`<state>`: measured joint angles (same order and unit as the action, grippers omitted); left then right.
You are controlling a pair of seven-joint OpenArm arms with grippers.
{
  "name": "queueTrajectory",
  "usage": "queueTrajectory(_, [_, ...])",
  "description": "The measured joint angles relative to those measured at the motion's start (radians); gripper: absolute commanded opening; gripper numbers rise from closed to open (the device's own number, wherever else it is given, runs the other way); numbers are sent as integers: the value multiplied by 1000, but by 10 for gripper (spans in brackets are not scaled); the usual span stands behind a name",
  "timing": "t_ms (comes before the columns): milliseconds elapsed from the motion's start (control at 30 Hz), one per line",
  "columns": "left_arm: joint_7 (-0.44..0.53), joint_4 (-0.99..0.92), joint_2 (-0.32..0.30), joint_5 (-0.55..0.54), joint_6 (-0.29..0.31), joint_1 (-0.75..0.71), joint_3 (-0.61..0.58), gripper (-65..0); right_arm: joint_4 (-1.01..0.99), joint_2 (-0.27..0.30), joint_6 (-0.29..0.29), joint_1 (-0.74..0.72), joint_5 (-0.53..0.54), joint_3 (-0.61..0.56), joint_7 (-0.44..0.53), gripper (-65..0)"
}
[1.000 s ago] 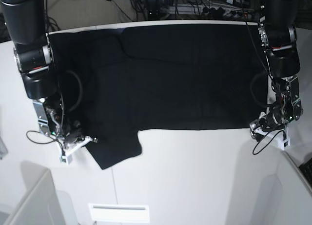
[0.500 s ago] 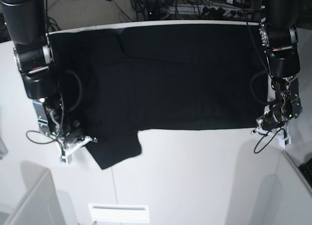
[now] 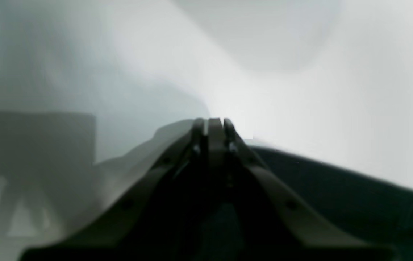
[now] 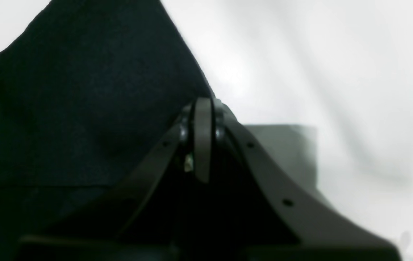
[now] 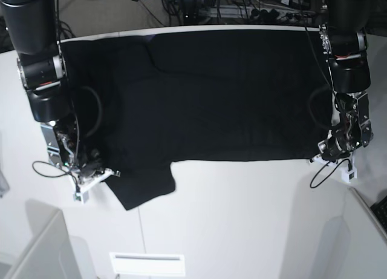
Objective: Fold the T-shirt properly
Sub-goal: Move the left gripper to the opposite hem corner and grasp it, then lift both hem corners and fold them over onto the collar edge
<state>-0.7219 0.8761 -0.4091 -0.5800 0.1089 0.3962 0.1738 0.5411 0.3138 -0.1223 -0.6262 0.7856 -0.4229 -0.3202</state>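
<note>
Since a second ago the left pincer has crept up and inward along the right-hand edge of the T-shirt in the base view, ending at the garment's lower corner there; the right pincer has stayed at the sleeve on the other side

Black and face-down to the eye, the T-shirt lies spread flat across the far half of the white tabletop, its top edge running along the tabletop's far rim and its long lower edge nearly straight. One sleeve juts down past that edge at the base view's lower left, ending in a slanted hem.

In the left wrist view the left pincer's tips are pressed together, with the dark cloth rising beside them; whether any fabric sits between them I cannot tell. In the right wrist view the right pincer is likewise closed at the edge of the sleeve, and cloth between its tips cannot be made out.

Below the shirt's lower edge the tabletop is bare and wide, broken only by a slotted white plate near the front rim
</note>
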Motion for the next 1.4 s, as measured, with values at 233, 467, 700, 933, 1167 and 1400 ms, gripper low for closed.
queueTrajectory(233, [-76, 97, -13, 1, 0, 13, 0, -650, 23, 12, 2, 6, -5, 0, -11, -650])
queueTrajectory(467, [-129, 210, -13, 0, 0, -24, 0, -650, 226, 70, 6, 93, -3, 0, 22, -650])
queueTrajectory(700, [-133, 307, -14, 1, 0, -100, 4, -650, 309, 78, 6, 183, -4, 178, 13, -650])
queueTrajectory(933, [-237, 465, -11, 3, 0, -207, 219, -650, 442, 103, 8, 256, -5, 191, -44, -650])
queueTrajectory(1167, [-284, 597, 3, -11, 4, -299, 223, -650, 575, 100, 57, 359, -1, 279, -96, -650])
queueTrajectory(1400, [-292, 718, 6, -6, 2, -403, 232, -650, 701, 99, 70, 432, -5, 344, -134, -650])
